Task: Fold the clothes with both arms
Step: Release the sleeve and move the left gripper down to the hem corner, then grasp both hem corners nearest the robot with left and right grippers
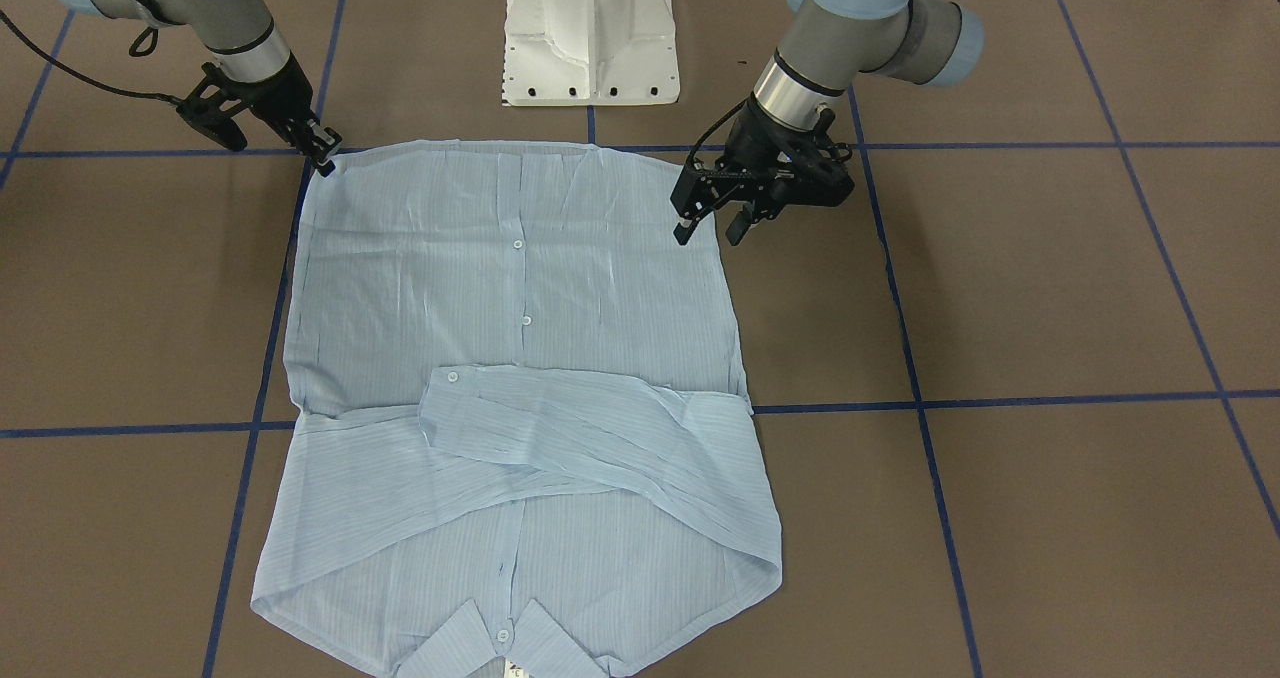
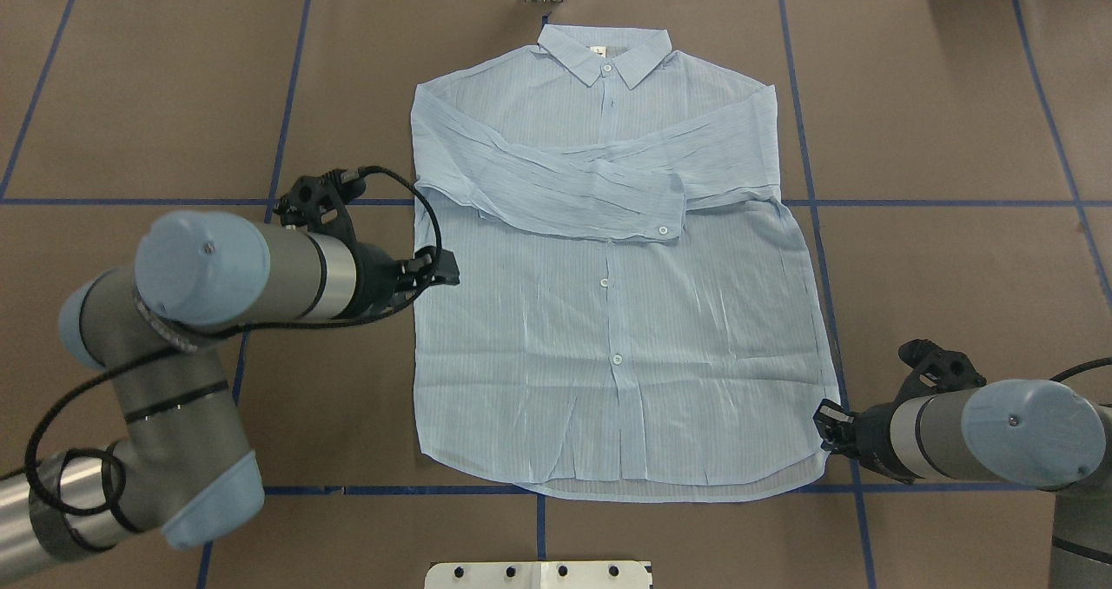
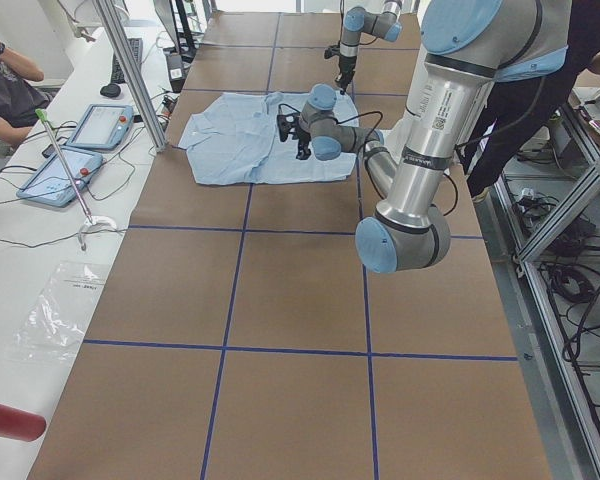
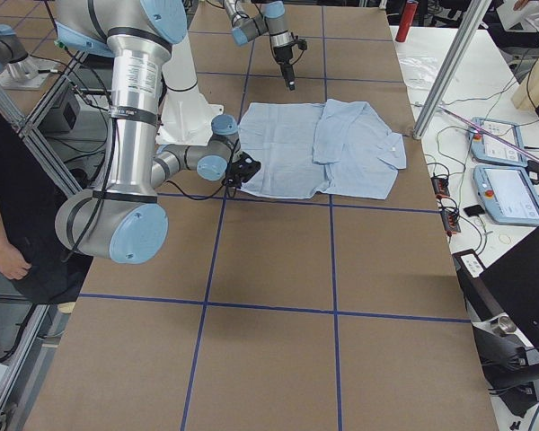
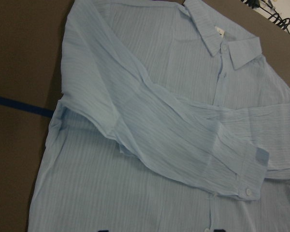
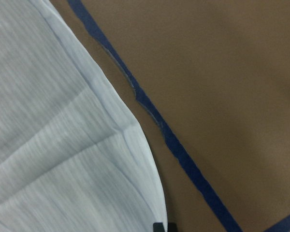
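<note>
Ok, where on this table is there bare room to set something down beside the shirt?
Bare table flanks the shirt on both sides, widest at the collar end. Crowded near the hem: left gripper at one side edge, right gripper at the opposite hem corner, white pedestal base just behind.

- The front-facing camera is looking steeply down from across the table (image 1: 1050, 288), with the white pedestal base (image 1: 590, 33) lying at its top edge.
- The overhead camera is looking forward and down from behind the robot, taking in the whole pale-blue shirt (image 2: 617, 311), as the front-facing one is doing in reverse.
- The two side cameras are looking along the table from opposite ends, from far off.
- The left wrist camera is hanging close over the crossed sleeves (image 5: 183, 145) and collar (image 5: 222, 38).
- The right wrist camera is sitting closest, over the hem (image 6: 87, 159) and a blue tape line (image 6: 174, 140).
</note>
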Robot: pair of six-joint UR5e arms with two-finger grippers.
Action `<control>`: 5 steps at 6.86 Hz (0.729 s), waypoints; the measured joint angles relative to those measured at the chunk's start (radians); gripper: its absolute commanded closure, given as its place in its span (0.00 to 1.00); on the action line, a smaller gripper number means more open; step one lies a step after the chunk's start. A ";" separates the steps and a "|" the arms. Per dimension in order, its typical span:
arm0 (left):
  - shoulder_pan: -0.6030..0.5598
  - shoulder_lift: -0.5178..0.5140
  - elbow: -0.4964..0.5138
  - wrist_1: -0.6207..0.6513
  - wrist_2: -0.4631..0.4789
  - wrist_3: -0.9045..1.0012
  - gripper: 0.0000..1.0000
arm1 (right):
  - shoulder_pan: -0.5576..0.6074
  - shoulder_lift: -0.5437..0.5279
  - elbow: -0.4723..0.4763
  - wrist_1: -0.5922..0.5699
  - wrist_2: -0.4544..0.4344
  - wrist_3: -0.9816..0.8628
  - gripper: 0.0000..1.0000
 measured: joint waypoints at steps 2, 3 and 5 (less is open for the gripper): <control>0.132 0.029 -0.015 0.090 0.100 -0.081 0.24 | 0.010 0.000 0.003 0.000 0.006 -0.001 1.00; 0.166 0.029 -0.025 0.143 0.112 -0.108 0.24 | 0.013 -0.001 0.004 0.000 0.008 -0.001 1.00; 0.212 0.031 -0.044 0.189 0.120 -0.138 0.30 | 0.014 -0.001 0.007 0.000 0.007 -0.001 1.00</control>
